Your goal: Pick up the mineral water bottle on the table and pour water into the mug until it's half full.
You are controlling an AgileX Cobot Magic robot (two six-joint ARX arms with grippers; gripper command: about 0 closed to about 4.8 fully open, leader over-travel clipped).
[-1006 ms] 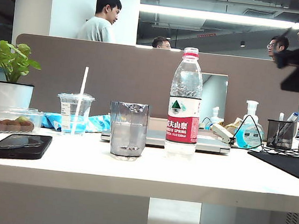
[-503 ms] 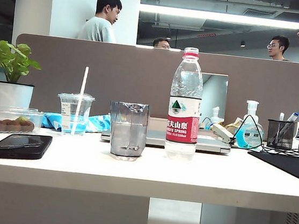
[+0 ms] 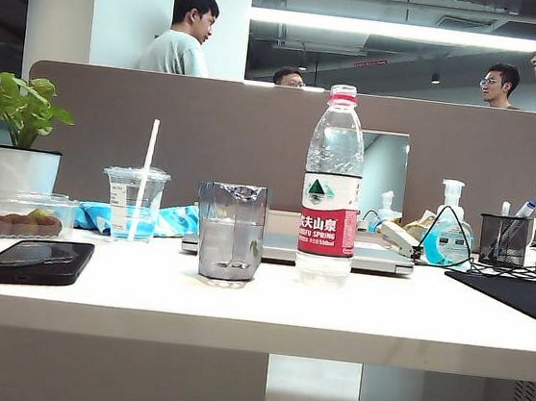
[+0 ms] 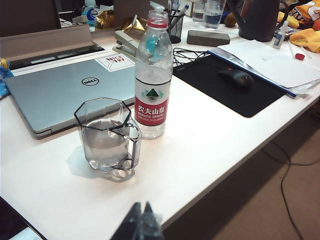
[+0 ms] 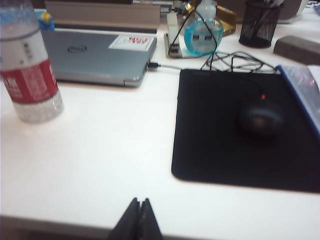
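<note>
The white bench (image 3: 236, 308) carries a black phone (image 3: 33, 261) at its front left; mid-bench the mug (image 3: 230, 231), part-filled, stands upright just left of the uncapped bottle (image 3: 332, 184), the two close but apart. Behind them lies a closed laptop (image 4: 60, 90), with a mouse pad (image 5: 240, 130) to the right. A brown partition (image 3: 160, 130) backs the bench, people standing beyond it. The left gripper (image 4: 141, 222) and right gripper (image 5: 139, 217) hang above bench height, jaws clenched on nothing. A second ago a dark arm blurred the upper right; now it is gone.
</note>
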